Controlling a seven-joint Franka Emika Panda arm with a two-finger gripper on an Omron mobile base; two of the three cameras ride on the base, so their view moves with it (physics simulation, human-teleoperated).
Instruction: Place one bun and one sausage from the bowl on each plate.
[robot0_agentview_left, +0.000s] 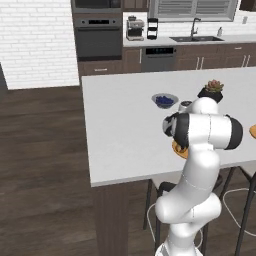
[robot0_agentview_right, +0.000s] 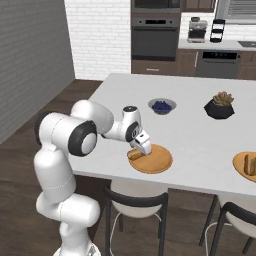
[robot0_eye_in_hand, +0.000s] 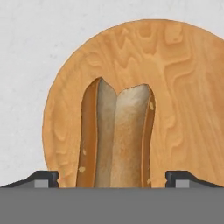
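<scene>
Bun (robot0_eye_in_hand: 116, 138) lies on the plate (robot0_eye_in_hand: 183, 100) between the wide-open gripper (robot0_eye_in_hand: 111, 178) fingertips, apparently untouched by either.

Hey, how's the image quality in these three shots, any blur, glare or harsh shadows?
Hand view: bun and plate wood grain sharp, evenly lit, no glare. Right base view: soft overall, faint shadow under the gripper. Left base view: slightly blurry, flat light on the counter.

Arm reaches forward and low, gripper (robot0_agentview_right: 140, 149) jaws spread wide
</scene>
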